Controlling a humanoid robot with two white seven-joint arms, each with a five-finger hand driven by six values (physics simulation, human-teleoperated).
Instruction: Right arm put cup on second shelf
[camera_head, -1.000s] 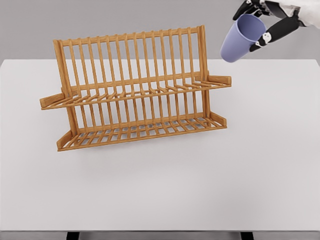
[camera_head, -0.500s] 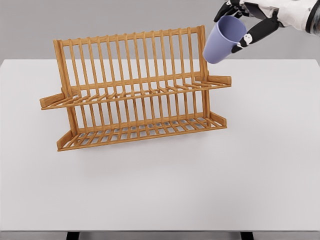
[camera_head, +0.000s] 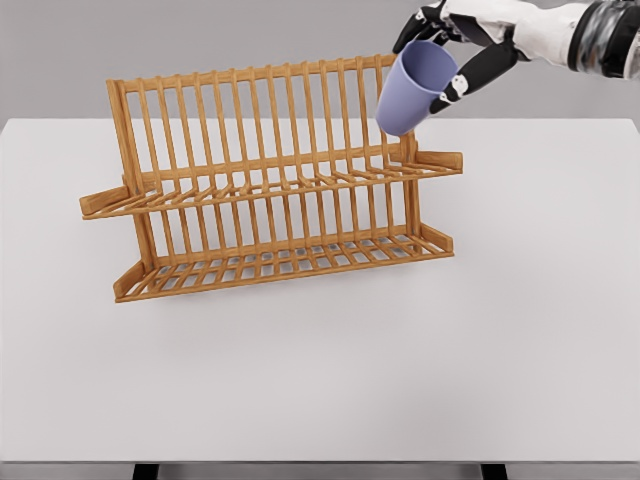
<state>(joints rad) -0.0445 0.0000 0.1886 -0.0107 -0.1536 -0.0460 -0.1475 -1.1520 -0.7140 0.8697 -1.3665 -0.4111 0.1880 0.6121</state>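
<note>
Looking like a bare sim test scene, not a real room. Plain white table (camera_head: 320, 380) sitting against flat grey backdrop (camera_head: 60, 50), holding only a wooden dish rack (camera_head: 265, 180)

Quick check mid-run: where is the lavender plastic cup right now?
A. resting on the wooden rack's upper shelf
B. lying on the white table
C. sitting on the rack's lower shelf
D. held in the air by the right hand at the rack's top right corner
D: the right hand grips the lavender plastic cup tilted in the air at the wooden dish rack's top right corner, not resting on either shelf.
</note>
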